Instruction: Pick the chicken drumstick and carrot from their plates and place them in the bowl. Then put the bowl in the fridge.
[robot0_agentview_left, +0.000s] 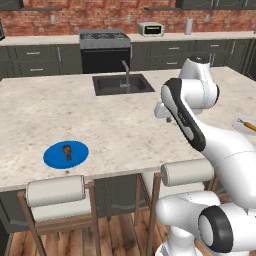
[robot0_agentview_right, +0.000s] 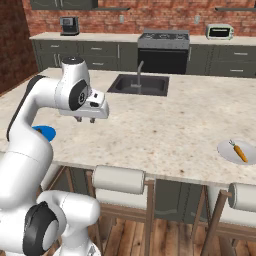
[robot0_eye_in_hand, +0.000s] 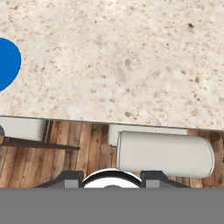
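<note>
Speckled stone counter (robot0_agentview_left: 115, 125) spreads across the kitchen island, with a dark sink (robot0_agentview_left: 122, 84) and its faucet (robot0_agentview_left: 126, 72) set into the far side. On the near left edge, seen from the left base view, lies the bright blue plate (robot0_agentview_left: 66, 154), and the dark-brown chicken drumstick (robot0_agentview_left: 66, 151) rests on its middle. Well apart, at the near right edge, sits the pale grey-white plate (robot0_agentview_right: 237, 151) with the orange carrot (robot0_agentview_right: 240, 152) lying on it, green top pointing away from the edge.

The gripper (robot0_agentview_right: 85, 120) hangs above bare counter between the two plates (nearer the blue one), pointing down. Its two short dark fingers (robot0_agentview_right: 78, 119) show a gap and nothing between them; whether they are fully spread I cannot tell. From the hand view, an arc of the blue plate shows at the left edge, and below the counter's lip a pale stool cushion (robot0_eye_in_hand: 164, 154) stands over the wooden floor (robot0_eye_in_hand: 26, 164). Dark cabinets (robot0_agentview_left: 45, 59), a black oven (robot0_agentview_left: 105, 52) and a toaster oven (robot0_agentview_left: 151, 29) line the brick wall behind.
</note>
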